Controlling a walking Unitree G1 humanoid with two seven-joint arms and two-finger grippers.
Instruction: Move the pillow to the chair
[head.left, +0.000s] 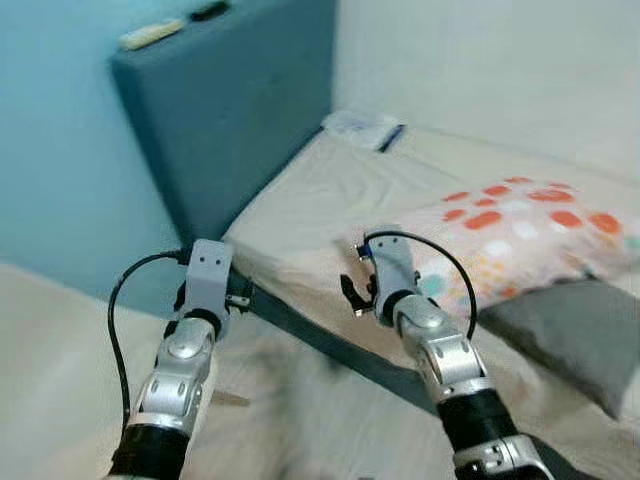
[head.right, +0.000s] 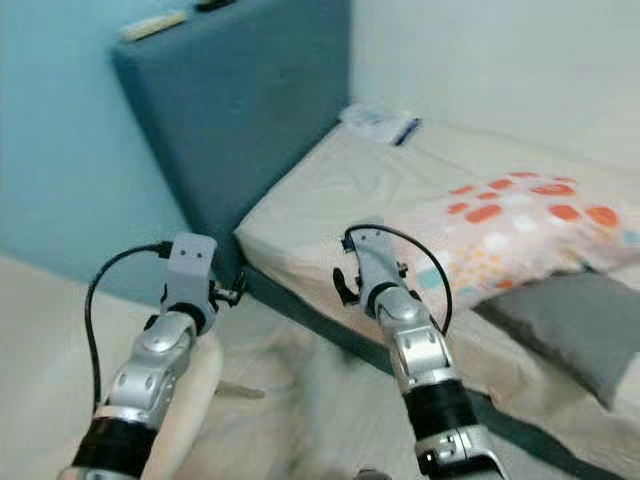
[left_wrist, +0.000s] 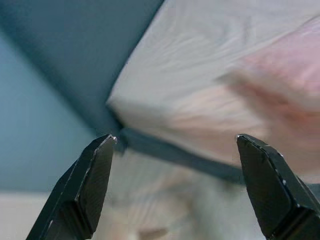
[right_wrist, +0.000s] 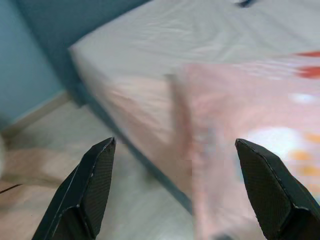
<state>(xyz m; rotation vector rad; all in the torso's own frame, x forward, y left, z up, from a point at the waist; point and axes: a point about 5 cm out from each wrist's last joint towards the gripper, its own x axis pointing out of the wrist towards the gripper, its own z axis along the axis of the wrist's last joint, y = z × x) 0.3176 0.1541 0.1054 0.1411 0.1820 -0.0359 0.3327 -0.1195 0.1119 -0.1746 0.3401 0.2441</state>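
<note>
Task barely begun, I judge. Pillow (head.left: 520, 235) lies on bed (head.left: 310, 200), ungrasped, just ahead of my right hand (right_wrist: 175, 195), fingers spread, empty. Left hand (left_wrist: 175, 190) also released, short of bed edge. Grasp, carry, placing on chair all remain.

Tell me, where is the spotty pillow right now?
In the eye views the pillow lies on the bed, to the robot's right, on top of a grey pillow. The right pincer is open just in front of its near end.
</note>
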